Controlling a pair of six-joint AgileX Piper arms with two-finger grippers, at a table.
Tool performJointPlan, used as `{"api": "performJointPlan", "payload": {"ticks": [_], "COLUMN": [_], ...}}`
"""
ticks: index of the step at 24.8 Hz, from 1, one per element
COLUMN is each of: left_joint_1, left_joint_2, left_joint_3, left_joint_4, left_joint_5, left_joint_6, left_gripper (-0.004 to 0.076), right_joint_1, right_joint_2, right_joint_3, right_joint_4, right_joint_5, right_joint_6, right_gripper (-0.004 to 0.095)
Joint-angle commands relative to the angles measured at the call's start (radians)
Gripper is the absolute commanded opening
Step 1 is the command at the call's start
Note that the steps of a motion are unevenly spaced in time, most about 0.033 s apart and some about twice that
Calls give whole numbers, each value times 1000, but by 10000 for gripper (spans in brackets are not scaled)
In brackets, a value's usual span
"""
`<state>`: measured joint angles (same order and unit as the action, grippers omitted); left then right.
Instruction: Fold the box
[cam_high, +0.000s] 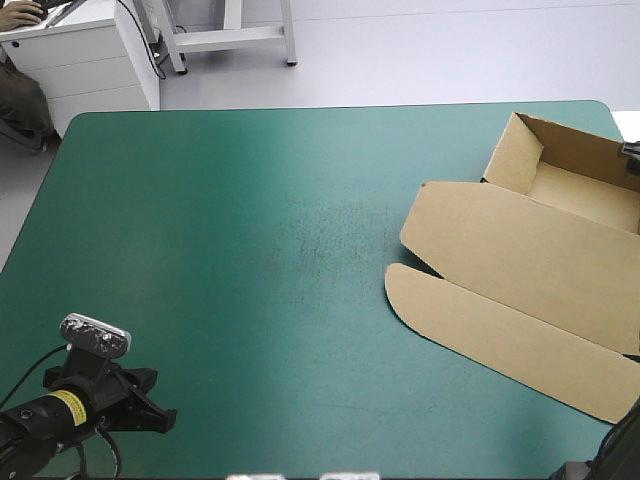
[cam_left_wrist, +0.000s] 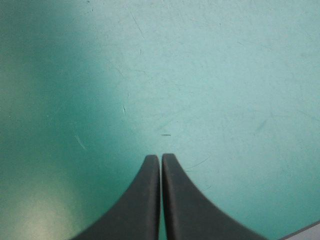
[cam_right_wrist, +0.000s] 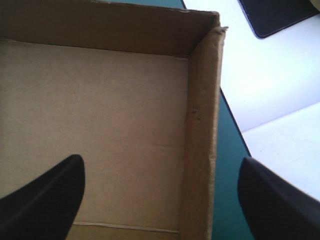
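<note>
while the box (cam_high: 520, 250) lies at the table's far right, the high view shows its tray (cam_high: 585, 175) with walls already raised and its lid (cam_high: 530, 245) flat on the teal-green cover (cam_high: 250, 250), a rounded flap (cam_high: 500, 335) trailing toward the near side. the left gripper (cam_high: 160, 415) sits low at the near left corner, well apart from the box, probably parked there to keep the work area free. the right gripper is cut off at the table's right edge in this view, and the tray's right part runs out of sight with it.

in the left wrist view, the left gripper (cam_left_wrist: 160, 159) has its black fingers pressed together in one arch, pinching nothing, over bare teal-green cover (cam_left_wrist: 210, 75). no board shows here.

in the right wrist view, the right gripper (cam_right_wrist: 160, 161) has its fingers spread wide, one over the tray's floor (cam_right_wrist: 100, 100) and the other outside it, so that a raised side wall (cam_right_wrist: 202, 130) stands between them. this stance suggests it is lined up to pinch or steady that wall. whether either finger touches the board cannot be told, and the wall's lower edge is hidden near the fingers.
</note>
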<state>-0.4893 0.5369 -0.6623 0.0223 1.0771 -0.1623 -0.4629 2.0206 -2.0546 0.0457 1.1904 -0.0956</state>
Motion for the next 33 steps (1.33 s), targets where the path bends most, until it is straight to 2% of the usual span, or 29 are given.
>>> {"api": "performJointPlan", "payload": {"ticks": [1,3,5,6,7,8,9,10,14,18,21,23,28,33], "left_joint_1": [-2,-2,-2,-2,-2,-2,-2,-2,-2,-2,-2,-2,-2,-2], "left_joint_2": [6,6,6,6,6,6,6,6,6,6,6,6,6,5], "left_joint_3": [-24,-24,-24,-24,-24,-24,-24,-24,-24,-24,-24,-17,26,97], "left_joint_4": [0,0,0,0,2,5,7,7,7,7,26,59,62,38], "left_joint_5": [-50,-50,-50,-52,-55,-64,-69,-82,-117,-169,-186,-186,-190,-207], "left_joint_6": [-6,-6,-6,-6,-6,-6,-6,-6,-6,-6,-6,-6,-6,-6], "left_gripper": [-8,-8,-8,-8,-8,-8,-8,-8,-8,-8,-8,-8,-8,-8], "right_joint_1": [-8,-8,-8,-8,-8,-4,1,25,155,365,454,534,628,640], "right_joint_2": [-68,-78,-92,-106,-117,-138,-151,-172,-233,-356,-430,-520,-672,-869], "right_joint_3": [-37,-41,-45,-45,-40,-40,-40,-40,-21,144,266,411,642,884], "right_joint_4": [45,75,116,163,194,277,305,356,305,283,283,278,273,267], "right_joint_5": [-17,8,50,64,64,64,64,64,64,50,-10,-89,-189,-294], "right_joint_6": [-13,-21,-43,-43,-43,-46,-61,-86,-113,-160,-163,-163,-159,-159], "right_gripper": [857,823,735,578,472,236,142,-14,-1,-1,-1,-1,-1,-1]}}
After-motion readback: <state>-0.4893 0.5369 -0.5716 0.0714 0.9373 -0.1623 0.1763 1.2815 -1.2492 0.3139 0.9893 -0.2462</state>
